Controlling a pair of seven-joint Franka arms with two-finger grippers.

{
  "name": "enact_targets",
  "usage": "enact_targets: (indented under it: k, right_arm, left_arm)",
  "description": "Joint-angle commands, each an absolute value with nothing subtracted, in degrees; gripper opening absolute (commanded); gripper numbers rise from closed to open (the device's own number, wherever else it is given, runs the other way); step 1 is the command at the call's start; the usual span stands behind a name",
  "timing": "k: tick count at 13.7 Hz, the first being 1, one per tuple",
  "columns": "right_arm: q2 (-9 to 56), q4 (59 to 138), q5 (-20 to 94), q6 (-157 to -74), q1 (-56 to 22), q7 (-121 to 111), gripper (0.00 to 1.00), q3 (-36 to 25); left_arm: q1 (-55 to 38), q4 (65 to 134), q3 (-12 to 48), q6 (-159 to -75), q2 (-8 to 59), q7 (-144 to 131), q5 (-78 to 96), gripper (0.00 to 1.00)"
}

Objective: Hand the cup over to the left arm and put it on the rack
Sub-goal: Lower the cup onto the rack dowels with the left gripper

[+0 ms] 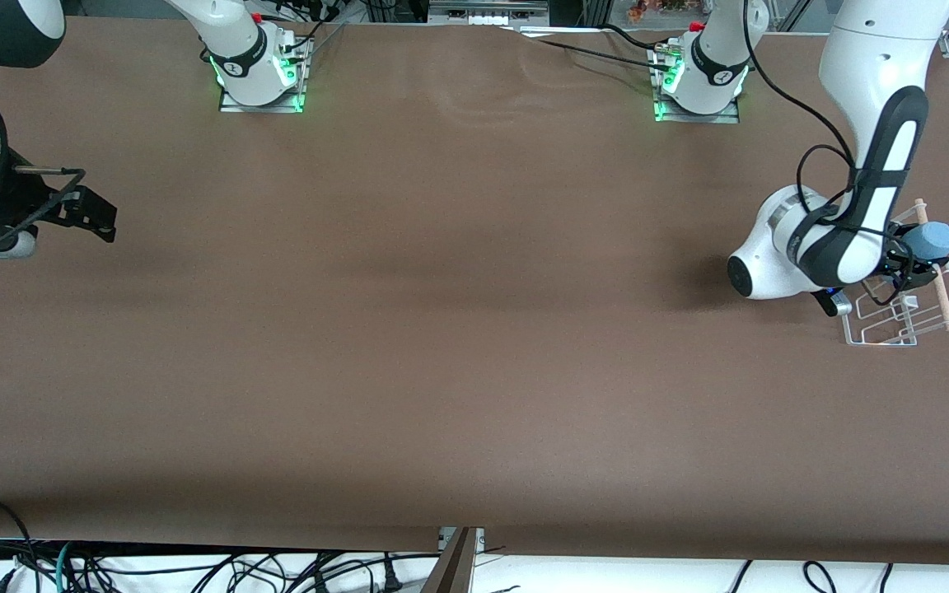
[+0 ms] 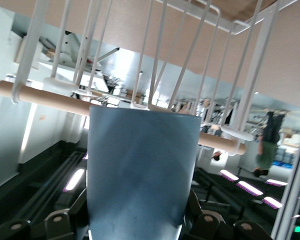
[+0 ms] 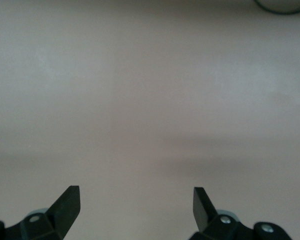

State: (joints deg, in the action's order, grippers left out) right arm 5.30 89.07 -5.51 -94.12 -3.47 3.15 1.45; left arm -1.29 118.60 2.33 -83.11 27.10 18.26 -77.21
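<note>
Your left hand (image 1: 909, 262) pinches the cup (image 1: 933, 240) over the rack (image 1: 907, 309); settle it between the wire loops before releasing. Right hand (image 3: 136, 205) waits, spread.

The light-blue cup (image 1: 933, 240), a plain tapered tumbler, is clamped between the left gripper's (image 1: 909, 257) black fingers, held over the white wire rack (image 1: 895, 323), its end against the rack's wooden dowel (image 2: 50, 99)
</note>
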Motion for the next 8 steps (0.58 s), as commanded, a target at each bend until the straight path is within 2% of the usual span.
enact_targets:
  k: [1,7,8]
  right_arm:
    - [3.5,90.5,-2.8,-93.3,-1.3,7.0,1.00,3.5]
    - [6.3,85.5,-3.2,-91.8,-1.8,5.0,1.00,3.5]
    - [6.3,85.5,-3.2,-91.8,-1.8,5.0,1.00,3.5]
  left_arm:
    - [-1.0,121.0,2.4,-84.1,27.3,16.7,-79.9,0.00]
    - [-1.1,121.0,2.4,-83.9,27.3,17.1,-79.9,0.01]
    - [-1.0,120.9,2.4,-84.1,27.7,17.0,-79.9,0.10]
